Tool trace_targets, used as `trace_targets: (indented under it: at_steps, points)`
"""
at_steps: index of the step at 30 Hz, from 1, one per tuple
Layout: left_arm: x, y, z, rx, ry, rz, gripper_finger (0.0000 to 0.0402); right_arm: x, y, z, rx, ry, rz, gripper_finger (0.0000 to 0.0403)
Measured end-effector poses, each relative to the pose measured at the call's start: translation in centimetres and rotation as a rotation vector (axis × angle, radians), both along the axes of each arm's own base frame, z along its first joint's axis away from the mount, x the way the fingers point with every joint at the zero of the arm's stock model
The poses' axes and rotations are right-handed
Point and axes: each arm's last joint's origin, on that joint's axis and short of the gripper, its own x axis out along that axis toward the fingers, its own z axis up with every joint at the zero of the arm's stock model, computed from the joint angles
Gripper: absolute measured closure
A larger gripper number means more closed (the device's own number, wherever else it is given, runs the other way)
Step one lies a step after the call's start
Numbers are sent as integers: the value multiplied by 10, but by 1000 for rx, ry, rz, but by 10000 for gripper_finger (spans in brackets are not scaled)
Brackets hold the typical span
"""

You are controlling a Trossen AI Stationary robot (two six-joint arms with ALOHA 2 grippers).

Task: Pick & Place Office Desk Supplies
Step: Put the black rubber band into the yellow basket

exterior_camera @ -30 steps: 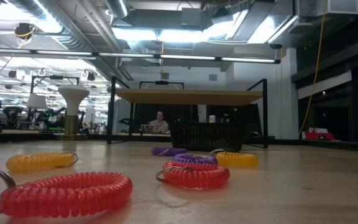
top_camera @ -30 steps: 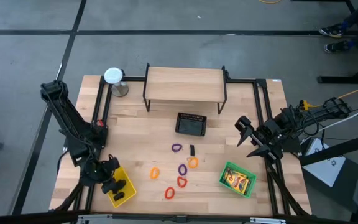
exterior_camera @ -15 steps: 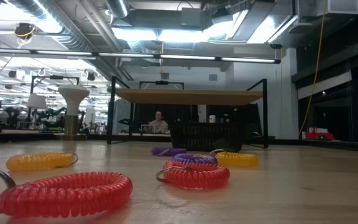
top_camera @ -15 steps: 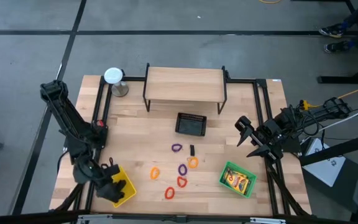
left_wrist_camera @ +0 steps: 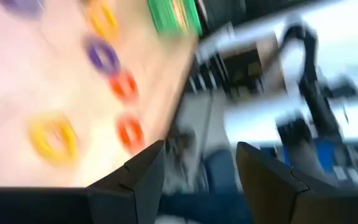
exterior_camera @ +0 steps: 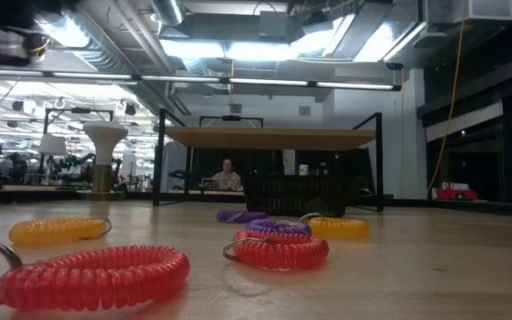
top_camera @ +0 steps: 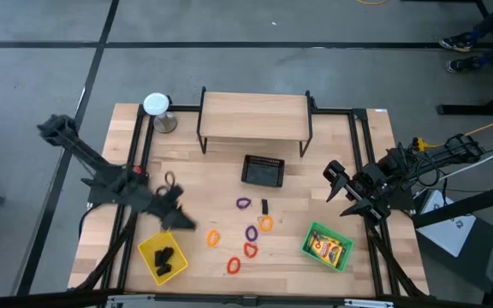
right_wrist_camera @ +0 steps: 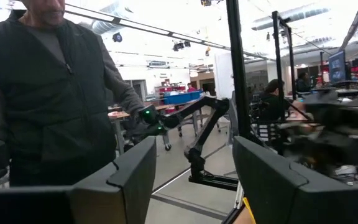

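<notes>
Hovering over the table's left half, my left gripper [top_camera: 181, 217] sits just above the yellow tray [top_camera: 163, 258] — fingers spread, nothing between them in the wrist view. Three black clips [top_camera: 164, 260] lie in that tray. I see the rings [top_camera: 248, 233] scattered mid-table in front of the black basket [top_camera: 262, 171], one more clip [top_camera: 264, 206] among them. The crayon pack [top_camera: 328, 248] lies in the green tray [top_camera: 309, 235]. My right gripper [top_camera: 339, 181] waits at the right edge — released, empty.
</notes>
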Motion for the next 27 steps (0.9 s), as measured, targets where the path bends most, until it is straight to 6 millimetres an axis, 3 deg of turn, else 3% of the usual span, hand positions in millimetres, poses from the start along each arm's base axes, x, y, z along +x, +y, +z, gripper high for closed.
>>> trace_targets:
  at_steps: [4, 7, 17, 27]
  points:
    - [21, 33, 2, 46, -48, 183, 208, 0, 0, 0, -1, 1, 4, 189]
    - [38, 46, 2, 105, -68, 227, 208, 0, 0, -1, -4, 11, 5, 189]
    - [128, 63, 0, 266, 102, 214, 212, 1, 0, -2, -10, 21, 4, 188]
    - [204, 77, -46, 94, 293, 182, 208, 0, 1, -2, 6, 36, 27, 189]
